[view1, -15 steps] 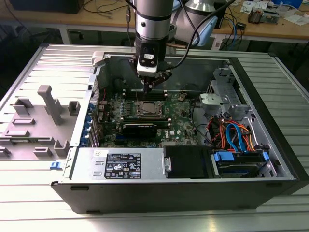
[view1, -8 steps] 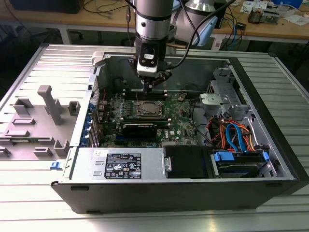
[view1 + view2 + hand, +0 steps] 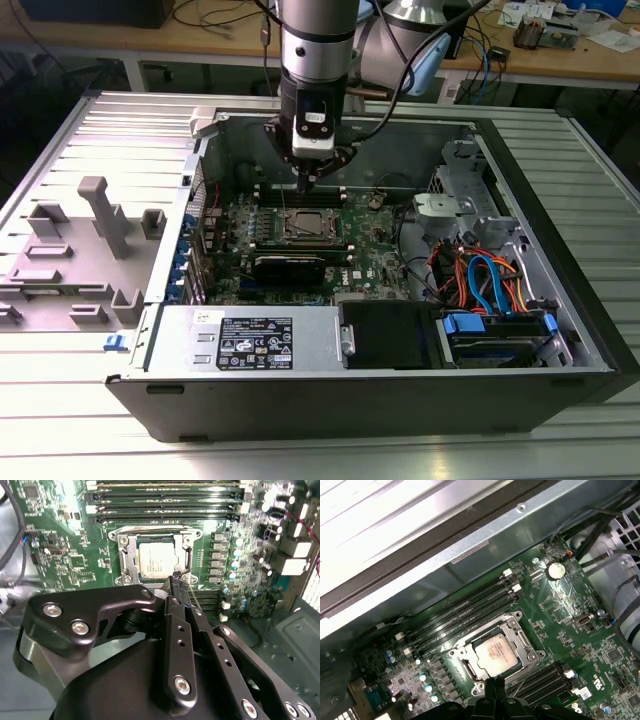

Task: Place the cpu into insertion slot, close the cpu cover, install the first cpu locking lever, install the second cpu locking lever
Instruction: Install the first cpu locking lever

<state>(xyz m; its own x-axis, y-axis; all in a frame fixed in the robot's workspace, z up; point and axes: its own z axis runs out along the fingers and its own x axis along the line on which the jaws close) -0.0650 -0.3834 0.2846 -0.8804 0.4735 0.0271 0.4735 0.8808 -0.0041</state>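
Where the cpu (image 3: 157,560) lies framed by the cpu cover (image 3: 130,555), gripper (image 3: 178,581), jaws pressed together, hangs at the edge of the insertion slot (image 3: 155,530); memory slots (image 3: 165,510) close on both sides. White label (image 3: 255,345): print unreadable.

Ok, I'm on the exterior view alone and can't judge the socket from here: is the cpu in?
Observer: Yes. In the first wrist view the cpu lies flat in the insertion slot.
Operator: And the cover?
Observer: The cpu cover is down, framing the chip.
Operator: The pincer?
Observer: In the second wrist view the pincer is shut, its tips at a corner of the cover.
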